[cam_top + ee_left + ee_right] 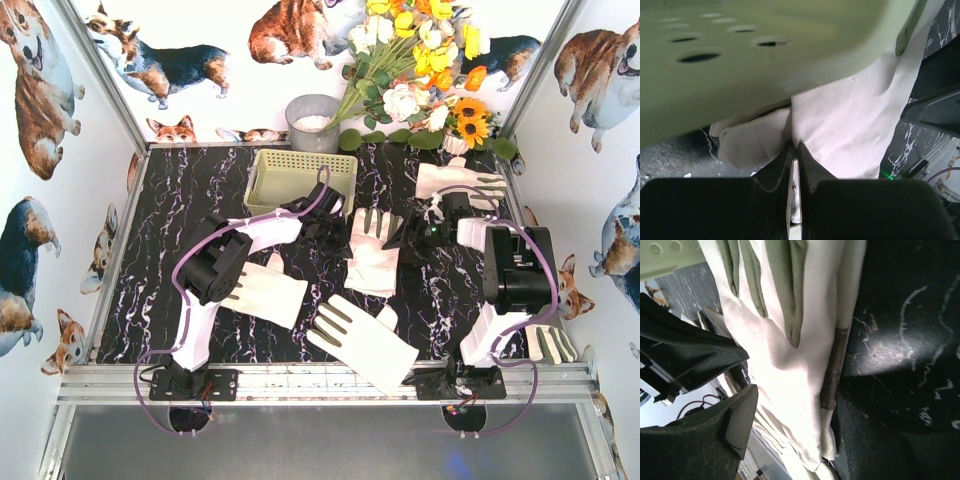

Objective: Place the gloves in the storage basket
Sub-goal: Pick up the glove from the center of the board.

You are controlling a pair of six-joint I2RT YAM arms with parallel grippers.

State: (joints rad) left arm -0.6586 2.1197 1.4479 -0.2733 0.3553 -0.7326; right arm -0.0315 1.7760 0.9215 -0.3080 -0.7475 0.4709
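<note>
A cream-white glove (372,252) with grey finger patches lies palm up in the middle of the table, just right of the pale yellow storage basket (300,178). My left gripper (336,228) is at this glove's left edge, and in the left wrist view it (795,146) is shut on a fold of the glove's fabric (840,130), right under the basket's wall (740,60). At the glove's right edge my right gripper (408,238) stands open. In the right wrist view its jaws (792,400) straddle the glove's side.
Other gloves lie left of centre (268,290), at the front edge (362,342), at the back right (460,183) and under the right arm (549,343). A round grey pot (312,122) and a bunch of artificial flowers (420,70) stand at the back wall.
</note>
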